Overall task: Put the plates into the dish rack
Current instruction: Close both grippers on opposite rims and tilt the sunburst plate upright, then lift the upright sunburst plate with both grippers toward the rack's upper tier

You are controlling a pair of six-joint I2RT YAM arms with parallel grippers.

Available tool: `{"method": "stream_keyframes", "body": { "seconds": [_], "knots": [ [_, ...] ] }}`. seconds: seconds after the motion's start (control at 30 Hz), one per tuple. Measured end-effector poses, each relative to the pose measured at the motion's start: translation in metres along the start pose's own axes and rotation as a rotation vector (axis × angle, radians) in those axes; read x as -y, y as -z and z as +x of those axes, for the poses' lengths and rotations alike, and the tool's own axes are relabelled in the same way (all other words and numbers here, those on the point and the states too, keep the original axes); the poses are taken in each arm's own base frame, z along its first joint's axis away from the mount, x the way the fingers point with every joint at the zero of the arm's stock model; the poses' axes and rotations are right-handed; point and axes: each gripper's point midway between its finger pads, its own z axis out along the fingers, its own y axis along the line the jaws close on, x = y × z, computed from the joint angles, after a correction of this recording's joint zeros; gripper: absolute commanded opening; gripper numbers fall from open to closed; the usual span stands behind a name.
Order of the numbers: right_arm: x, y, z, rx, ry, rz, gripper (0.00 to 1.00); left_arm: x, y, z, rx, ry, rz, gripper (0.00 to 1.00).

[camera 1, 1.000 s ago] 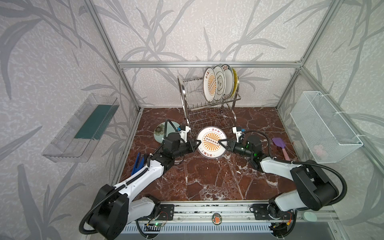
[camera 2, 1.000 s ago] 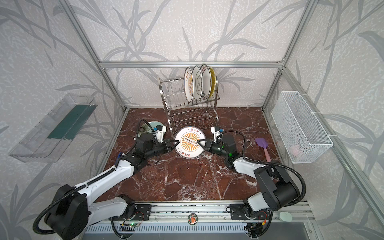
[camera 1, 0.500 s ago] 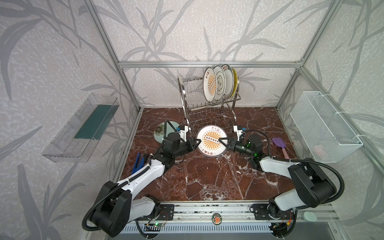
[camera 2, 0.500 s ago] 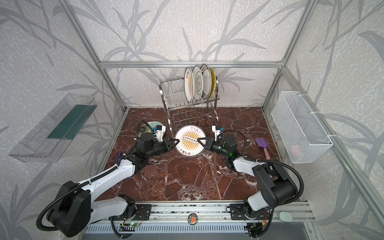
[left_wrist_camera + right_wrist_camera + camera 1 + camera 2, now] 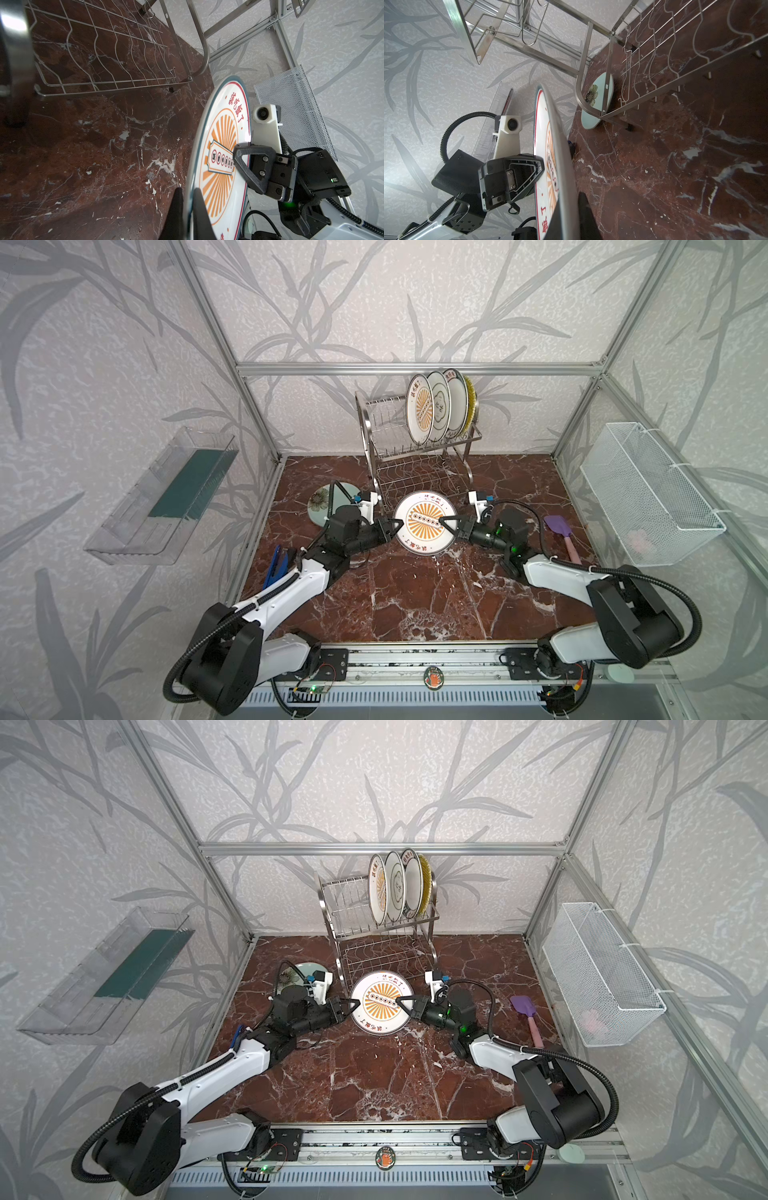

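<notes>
My left pincer (image 5: 396,524) and right pincer (image 5: 444,523) clamp the plate (image 5: 424,531) at opposite rims; a level, synchronised lift should clear the rack (image 5: 386,455).

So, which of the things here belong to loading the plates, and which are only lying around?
Part of the job: sunburst plate, clamped by the left gripper and right gripper; four racked plates; dish rack; flower plate on the table.

Just lying about: purple spatula; blue tool; white mesh basket; clear plastic tray.
</notes>
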Motion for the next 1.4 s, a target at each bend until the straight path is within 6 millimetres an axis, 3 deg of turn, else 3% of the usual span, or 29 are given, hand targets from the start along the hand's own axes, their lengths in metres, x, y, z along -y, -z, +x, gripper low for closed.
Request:
{"method": "stream_keyframes", "body": {
  "seconds": [0.2, 0.33, 0.63, 1.17, 1.4],
  "knots": [
    [0.000, 0.006, 0.002, 0.000, 0.047, 0.045, 0.00, -0.007, 0.002, 0.008, -0.032, -0.025, -0.044, 0.12],
    [0.001, 0.010, 0.003, 0.001, 0.071, 0.073, 0.00, -0.009, 0.006, 0.007, -0.034, -0.058, -0.080, 0.22],
    [0.003, 0.009, -0.003, -0.002, 0.099, 0.127, 0.00, 0.008, 0.018, -0.008, -0.010, -0.144, -0.097, 0.33],
    [-0.066, 0.013, -0.042, 0.035, 0.280, 0.071, 0.00, 0.055, 0.048, -0.056, 0.012, -0.401, -0.198, 0.39],
    [-0.111, 0.014, -0.066, 0.054, 0.397, 0.032, 0.00, 0.076, 0.066, -0.074, 0.036, -0.536, -0.224, 0.40]
  ]
}}
